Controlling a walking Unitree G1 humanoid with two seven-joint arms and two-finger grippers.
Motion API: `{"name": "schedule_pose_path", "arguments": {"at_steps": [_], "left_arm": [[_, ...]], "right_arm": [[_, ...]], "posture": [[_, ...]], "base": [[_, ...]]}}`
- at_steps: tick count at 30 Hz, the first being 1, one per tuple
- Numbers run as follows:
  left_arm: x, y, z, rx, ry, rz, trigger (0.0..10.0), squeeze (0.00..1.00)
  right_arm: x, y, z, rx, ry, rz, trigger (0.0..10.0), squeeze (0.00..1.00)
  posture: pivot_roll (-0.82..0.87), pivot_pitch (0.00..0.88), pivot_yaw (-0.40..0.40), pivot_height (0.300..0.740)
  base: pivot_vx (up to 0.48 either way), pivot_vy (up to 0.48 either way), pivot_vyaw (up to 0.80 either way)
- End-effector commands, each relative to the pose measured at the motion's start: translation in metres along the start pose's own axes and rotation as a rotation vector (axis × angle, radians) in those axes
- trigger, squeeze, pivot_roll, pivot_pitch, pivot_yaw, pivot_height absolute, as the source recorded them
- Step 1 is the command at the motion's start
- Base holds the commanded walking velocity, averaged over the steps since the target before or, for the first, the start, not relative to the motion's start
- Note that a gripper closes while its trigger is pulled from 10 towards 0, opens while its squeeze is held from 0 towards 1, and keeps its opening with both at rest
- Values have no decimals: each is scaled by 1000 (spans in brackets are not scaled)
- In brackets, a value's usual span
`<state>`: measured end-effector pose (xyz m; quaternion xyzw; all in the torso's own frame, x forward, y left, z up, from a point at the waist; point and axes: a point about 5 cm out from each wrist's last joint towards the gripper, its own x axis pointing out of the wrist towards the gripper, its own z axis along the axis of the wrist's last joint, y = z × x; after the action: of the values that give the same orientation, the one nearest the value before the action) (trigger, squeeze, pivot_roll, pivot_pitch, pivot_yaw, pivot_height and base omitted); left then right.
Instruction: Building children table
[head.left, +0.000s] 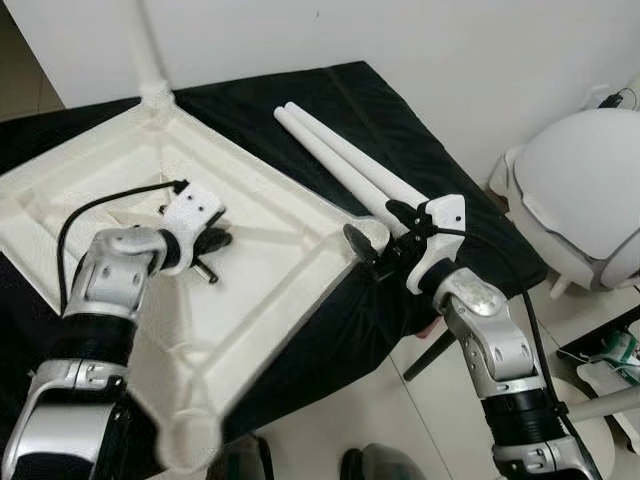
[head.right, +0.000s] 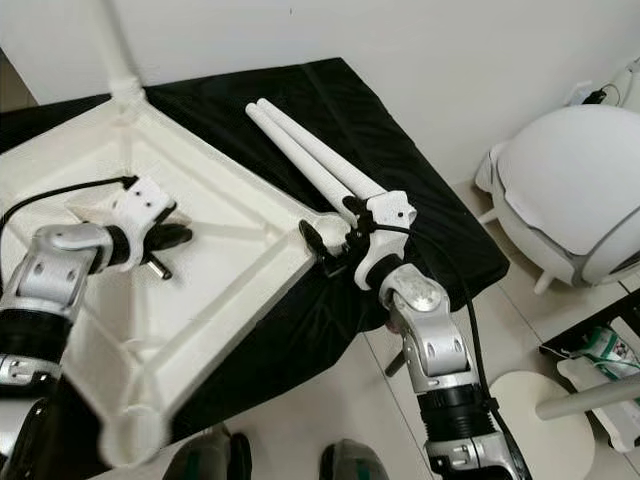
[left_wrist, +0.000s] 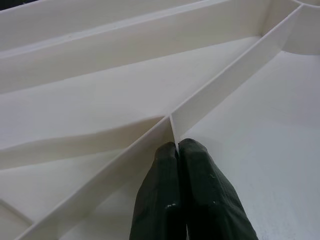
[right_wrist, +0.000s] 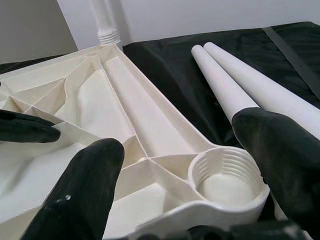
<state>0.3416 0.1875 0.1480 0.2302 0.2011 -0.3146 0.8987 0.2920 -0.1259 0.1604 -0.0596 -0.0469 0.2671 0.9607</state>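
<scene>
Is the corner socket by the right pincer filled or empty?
Empty. The socket shows bare threads and a closed bottom, with the right pincer open around it. Two loose legs lie beside it on the black cloth.

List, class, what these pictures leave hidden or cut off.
- Screwed-in leg: upper end cut off by the left eye view's top edge.
- Tabletop near corner: blurred in both eye views.
- Loose legs: near ends hidden behind the right hand.
- Left hand: fingers shut on a rib; the arm hides the tabletop beneath.
</scene>
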Motion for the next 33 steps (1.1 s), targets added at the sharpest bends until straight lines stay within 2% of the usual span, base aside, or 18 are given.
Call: {"name": "schedule_pose_path", "arguments": {"at_steps": [1,4,5,9,10,11,12,13,21,22,23,25,28,29,30,31,33], "left_arm": [[3,10,-7,4,30,292,10000,0],[6,11,-5,17,20,301,10000,0],[9,9,-4,22,10,279,10000,1000],[11,6,-1,44,-15,233,10000,1000],[9,3,2,84,-39,181,10000,1000],[9,3,2,84,-39,181,10000,1000],[8,2,3,104,-43,162,10000,0],[6,1,3,111,-49,134,10000,0],[-6,-3,18,86,-143,54,10000,0],[-12,-4,26,62,-190,46,10000,0],[-12,-4,26,62,-190,46,10000,0],[-28,-6,49,4,-331,25,10000,0],[-29,-6,51,1,-349,30,10000,0],[-34,-5,57,8,-368,39,10000,0],[-38,-5,62,15,-390,35,10000,0],[-42,-6,67,25,-406,29,10000,0],[-45,-6,70,36,-419,31,10000,0]], "right_arm": [[0,1,3,9,-10,1,10000,0],[0,0,4,31,-14,-18,10000,0],[0,0,4,40,-13,-31,10000,0],[0,-1,2,65,-4,-55,10000,0],[0,-6,2,93,3,-95,10000,443],[0,-6,2,93,3,-95,10000,443],[1,-8,2,101,3,-107,10000,953],[1,-9,3,107,0,-116,10000,1000],[3,-21,8,99,-15,-167,10000,1000],[4,-29,10,80,-16,-210,10000,1000],[4,-29,10,80,-16,-210,10000,1000],[7,-48,14,45,-18,-300,10000,1000],[7,-50,15,39,-16,-305,10000,1000],[8,-54,16,35,-18,-310,10000,698],[10,-56,18,34,-18,-309,10000,31],[12,-58,19,32,-19,-307,10000,0],[14,-60,20,27,-18,-304,10000,0]], "posture": [[-79,49,12,740],[-91,65,7,740],[-101,75,1,740],[-107,81,0,740],[-109,89,0,740],[-109,89,0,740],[-108,90,1,740],[-108,90,2,740],[-104,86,9,740],[-103,85,8,740],[-103,85,8,740],[-95,74,3,740],[-95,74,3,740],[-88,66,-5,740],[-83,60,-9,740],[-81,59,-11,740],[-78,53,-15,740]], "base": [[0,0,0],[0,0,0],[0,0,0],[0,0,0],[0,0,0],[0,0,0],[0,0,0],[0,0,0],[0,0,0],[0,0,0],[0,0,0],[0,0,0],[0,0,0],[0,0,0],[0,0,0],[0,0,0],[0,0,0]]}}
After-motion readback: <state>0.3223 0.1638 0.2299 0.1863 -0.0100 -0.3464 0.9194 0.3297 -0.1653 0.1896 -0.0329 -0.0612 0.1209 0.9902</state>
